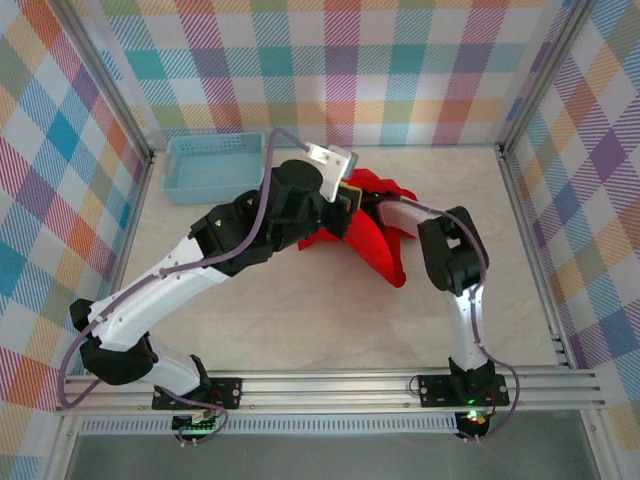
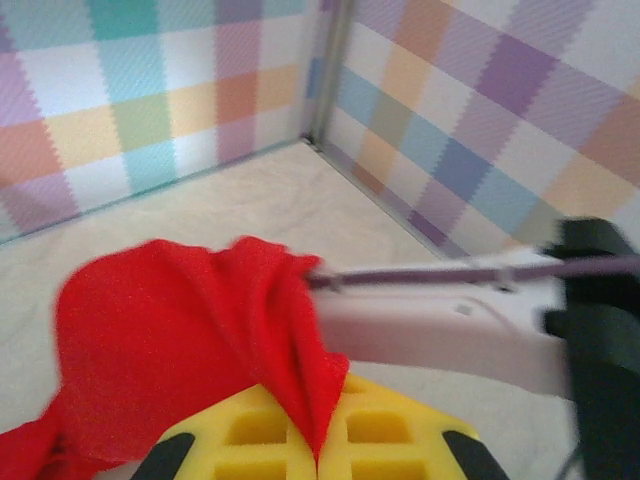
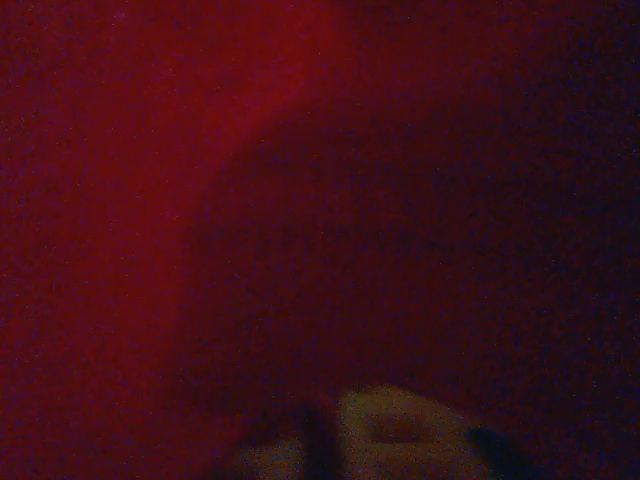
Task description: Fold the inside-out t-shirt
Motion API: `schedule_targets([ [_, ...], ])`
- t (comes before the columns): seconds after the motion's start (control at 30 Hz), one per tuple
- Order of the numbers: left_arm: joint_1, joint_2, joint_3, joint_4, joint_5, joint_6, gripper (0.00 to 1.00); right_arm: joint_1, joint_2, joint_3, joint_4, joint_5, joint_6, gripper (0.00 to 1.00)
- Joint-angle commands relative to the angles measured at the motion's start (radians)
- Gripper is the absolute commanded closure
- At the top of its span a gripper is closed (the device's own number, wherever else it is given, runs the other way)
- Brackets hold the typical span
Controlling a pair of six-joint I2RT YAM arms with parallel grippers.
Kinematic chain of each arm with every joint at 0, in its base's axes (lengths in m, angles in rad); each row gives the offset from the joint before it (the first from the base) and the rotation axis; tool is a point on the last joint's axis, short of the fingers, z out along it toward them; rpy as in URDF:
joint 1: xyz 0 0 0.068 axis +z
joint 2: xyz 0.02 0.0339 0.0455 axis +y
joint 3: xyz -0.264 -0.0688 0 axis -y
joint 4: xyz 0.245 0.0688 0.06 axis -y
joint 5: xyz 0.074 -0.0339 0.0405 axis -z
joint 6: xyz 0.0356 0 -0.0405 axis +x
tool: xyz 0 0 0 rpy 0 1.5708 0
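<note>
The left hand (image 2: 318, 445) is clamped tight on a fold of the red t-shirt (image 2: 170, 330), which bunches up from between its yellow fingers (image 2: 400, 440) (the rest lies heaped on the worktop (image 1: 300, 310) beneath). The right hand (image 3: 330, 440), closed, sits buried in red cloth far below the left one; I cannot tell whether it pinches any.

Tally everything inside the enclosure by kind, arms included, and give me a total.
red t-shirt: 1
light-blue basket: 1
robot arms: 2, the left arm and the right arm
Total: 4
</note>
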Motion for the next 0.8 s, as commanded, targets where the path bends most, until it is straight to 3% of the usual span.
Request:
schedule_targets([
  [0.0,0.09,-0.006,0.002,-0.012,-0.09,-0.056,1.0,0.012,-0.122,-0.177,0.149,-0.085,-0.066,1.0],
  [0.2,0.317,0.09,0.031,-0.095,-0.053,-0.145,1.0,0.071,-0.349,-0.413,0.321,-0.116,-0.159,1.0],
  [0.4,0.485,0.259,0.081,-0.15,-0.017,-0.17,1.0,0.105,-0.569,-0.637,0.449,-0.153,-0.162,1.0],
  [0.77,0.621,0.588,0.112,-0.272,-0.035,-0.263,1.0,0.171,-0.877,-0.845,0.519,-0.247,-0.214,1.0],
])
